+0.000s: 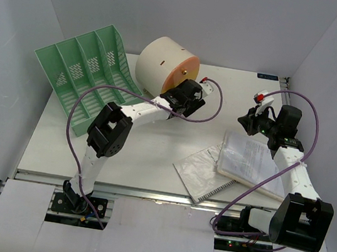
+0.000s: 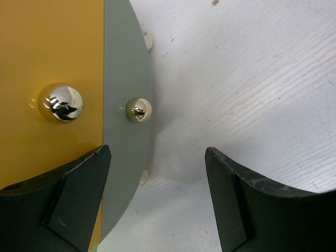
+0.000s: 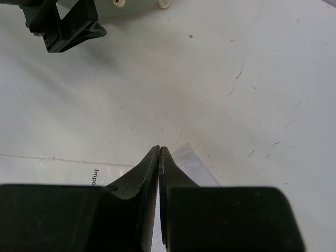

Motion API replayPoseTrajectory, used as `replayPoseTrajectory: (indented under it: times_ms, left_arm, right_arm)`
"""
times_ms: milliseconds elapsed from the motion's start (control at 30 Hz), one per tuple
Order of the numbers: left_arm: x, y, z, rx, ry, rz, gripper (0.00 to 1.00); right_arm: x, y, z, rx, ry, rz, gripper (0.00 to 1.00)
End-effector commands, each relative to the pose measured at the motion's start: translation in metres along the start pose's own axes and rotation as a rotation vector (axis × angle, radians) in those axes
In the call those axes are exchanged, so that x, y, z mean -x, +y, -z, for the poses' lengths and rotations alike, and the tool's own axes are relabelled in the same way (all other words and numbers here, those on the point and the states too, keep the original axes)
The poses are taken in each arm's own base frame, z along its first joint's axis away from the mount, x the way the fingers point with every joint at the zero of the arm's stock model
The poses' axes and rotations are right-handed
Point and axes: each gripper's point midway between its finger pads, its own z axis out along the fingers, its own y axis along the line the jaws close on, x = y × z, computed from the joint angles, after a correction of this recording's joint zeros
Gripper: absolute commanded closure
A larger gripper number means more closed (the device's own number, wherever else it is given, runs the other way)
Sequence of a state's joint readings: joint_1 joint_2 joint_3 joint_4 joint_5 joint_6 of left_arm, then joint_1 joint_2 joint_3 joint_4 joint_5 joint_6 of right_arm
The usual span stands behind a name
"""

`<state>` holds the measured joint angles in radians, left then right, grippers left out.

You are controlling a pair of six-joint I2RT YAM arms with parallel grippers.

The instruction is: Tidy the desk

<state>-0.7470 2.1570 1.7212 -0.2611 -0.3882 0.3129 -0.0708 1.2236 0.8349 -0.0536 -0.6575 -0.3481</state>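
Cream drawer drum (image 1: 162,62) on desk (image 1: 152,152); left fingers (image 2: 65,205) spread at its orange face; right fingers (image 3: 148,176) pressed together.

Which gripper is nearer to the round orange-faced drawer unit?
Left. The left gripper sits open at the face of the drawer unit; the right gripper, shut, is to the right, by the papers.

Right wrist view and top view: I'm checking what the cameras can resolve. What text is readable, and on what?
"Impo": cut off, on the sleeved sheet.
Print on the papers, top view: too small to read.
Label at the desk's far edge: too blurred to read.
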Motion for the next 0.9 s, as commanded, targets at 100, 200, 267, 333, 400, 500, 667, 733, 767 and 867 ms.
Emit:
replayPoseTrajectory:
  times_ms: [100, 200, 267, 333, 400, 500, 667, 733, 767, 867]
  left_arm:
    - [0.059, 0.017, 0.055, -0.046, -0.159, 0.067, 0.17]
    - [0.074, 0.028, 0.067, -0.032, -0.195, 0.070, 0.17]
    - [0.079, 0.034, 0.073, -0.021, -0.208, 0.070, 0.17]
    - [0.081, 0.038, 0.077, -0.009, -0.212, 0.065, 0.17]
    - [0.081, 0.041, 0.078, 0.005, -0.209, 0.062, 0.17]
    - [0.075, 0.049, 0.074, 0.041, -0.189, 0.058, 0.17]
    - [0.065, 0.065, 0.066, 0.080, -0.158, 0.078, 0.17]
    - [0.063, 0.073, 0.066, 0.080, -0.157, 0.103, 0.17]
    - [0.064, 0.074, 0.068, 0.074, -0.162, 0.109, 0.17]
    - [0.069, 0.072, 0.073, 0.049, -0.180, 0.120, 0.17]
  right_arm:
    - [0.008, -0.002, 0.001, 0.003, -0.018, 0.023, 0.92]
    - [0.007, -0.002, 0.001, 0.003, -0.017, 0.023, 0.92]
    - [0.007, -0.002, 0.001, 0.004, -0.015, 0.021, 0.92]
    - [0.007, -0.002, 0.001, 0.003, -0.017, 0.024, 0.92]
    - [0.007, -0.002, 0.001, 0.003, -0.017, 0.024, 0.92]
    - [0.008, -0.002, 0.001, 0.002, -0.017, 0.025, 0.92]
    - [0.006, -0.003, 0.001, 0.001, -0.014, 0.023, 0.92]
    - [0.007, -0.003, 0.001, 0.001, -0.015, 0.024, 0.92]
    - [0.006, -0.003, 0.001, 0.001, -0.014, 0.023, 0.92]
    - [0.005, -0.003, 0.000, 0.001, -0.010, 0.020, 0.92]
